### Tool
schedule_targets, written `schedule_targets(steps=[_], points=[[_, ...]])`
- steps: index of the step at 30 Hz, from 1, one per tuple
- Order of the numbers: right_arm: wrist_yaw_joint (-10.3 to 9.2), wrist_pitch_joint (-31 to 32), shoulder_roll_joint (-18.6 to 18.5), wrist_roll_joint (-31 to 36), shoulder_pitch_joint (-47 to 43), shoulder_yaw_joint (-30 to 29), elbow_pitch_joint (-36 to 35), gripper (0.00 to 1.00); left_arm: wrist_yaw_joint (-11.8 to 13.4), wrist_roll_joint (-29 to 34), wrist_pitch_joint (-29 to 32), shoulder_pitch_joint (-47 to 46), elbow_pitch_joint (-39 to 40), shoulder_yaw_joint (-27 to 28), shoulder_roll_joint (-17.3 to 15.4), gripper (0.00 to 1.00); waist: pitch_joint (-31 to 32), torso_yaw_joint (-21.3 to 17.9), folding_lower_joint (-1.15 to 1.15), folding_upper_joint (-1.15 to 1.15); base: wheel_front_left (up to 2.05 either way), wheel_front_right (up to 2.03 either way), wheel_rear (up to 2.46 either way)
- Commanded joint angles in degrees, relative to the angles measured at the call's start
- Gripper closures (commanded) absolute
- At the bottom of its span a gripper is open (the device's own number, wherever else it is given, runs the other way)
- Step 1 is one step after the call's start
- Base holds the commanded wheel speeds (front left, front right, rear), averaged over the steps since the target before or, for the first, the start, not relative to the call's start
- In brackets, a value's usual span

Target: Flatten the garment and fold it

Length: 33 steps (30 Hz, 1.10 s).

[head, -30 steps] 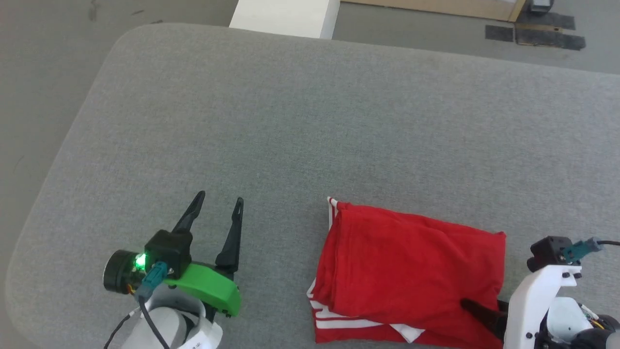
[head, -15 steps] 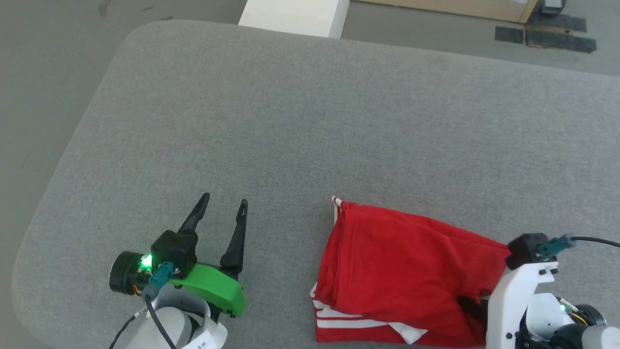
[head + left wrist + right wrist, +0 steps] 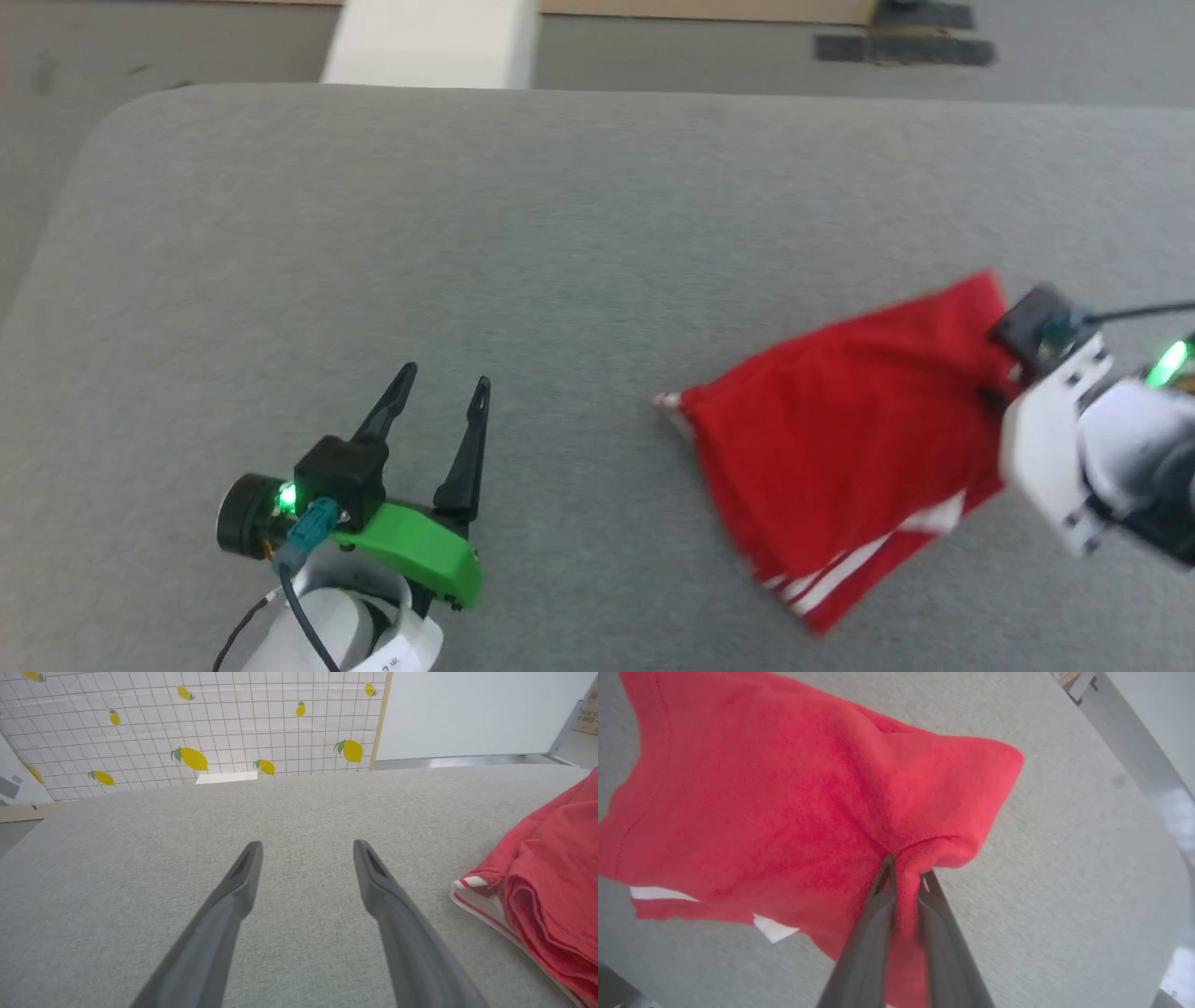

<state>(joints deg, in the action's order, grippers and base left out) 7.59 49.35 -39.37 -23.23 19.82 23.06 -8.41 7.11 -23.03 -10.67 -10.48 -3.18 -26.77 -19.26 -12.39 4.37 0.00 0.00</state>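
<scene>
My right claw (image 3: pixel 906 873) pinches the red garment (image 3: pixel 840 448) at the frame's right edge; my left claw (image 3: pixel 444 375) is spread at lower left.

You get no readable text, number or brand here. Behind the left gripper (image 3: pixel 445 376), at its wrist, a white tag (image 3: pixel 397 653) carries dark print, too small for you to make out. Far ahead and to the right of that gripper's fingers, a brown carton (image 3: pixel 587 715) bears marks that stay blurred. The garment (image 3: pixel 840 429), pinched in the right gripper (image 3: pixel 906 868), turns red cloth and white stripes towards you, with nothing legible on them.
</scene>
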Motion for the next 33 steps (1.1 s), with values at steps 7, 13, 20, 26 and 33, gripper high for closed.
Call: schedule_targets(steps=[7,13,20,26,33], points=[[-0.10,-9.07,-12.30,0.72,13.37,8.89,6.84,1.00,0.51,0.39,1.78,-1.94,4.14,-0.75,0.04,0.00,-9.05,-13.50,0.00,0.00,0.00,0.00,0.00],[-0.10,-16.57,-17.97,2.37,17.23,11.36,16.12,1.00,0.75,1.18,3.13,-3.88,6.95,-0.74,-0.85,0.00,-13.55,-16.35,0.00,0.00,0.00,0.00,0.00],[-0.10,-27.46,-22.27,7.42,17.78,10.85,28.98,1.00,0.56,1.90,4.47,-5.91,9.80,-0.64,-2.19,0.00,-17.26,-15.87,0.00,0.00,0.00,0.00,0.00],[-0.10,-34.28,-20.92,9.24,17.30,5.55,40.04,1.00,0.83,2.46,5.29,-7.00,11.92,-0.22,-3.34,0.00,-19.86,-14.47,0.00,0.00,0.00,0.00,0.00],[-0.10,-40.35,-18.81,13.13,18.30,0.21,48.08,1.00,0.95,2.69,5.45,-7.57,12.69,-0.14,-3.97,0.00,-21.57,-13.17,0.00,0.00,0.00,0.00,0.00]])
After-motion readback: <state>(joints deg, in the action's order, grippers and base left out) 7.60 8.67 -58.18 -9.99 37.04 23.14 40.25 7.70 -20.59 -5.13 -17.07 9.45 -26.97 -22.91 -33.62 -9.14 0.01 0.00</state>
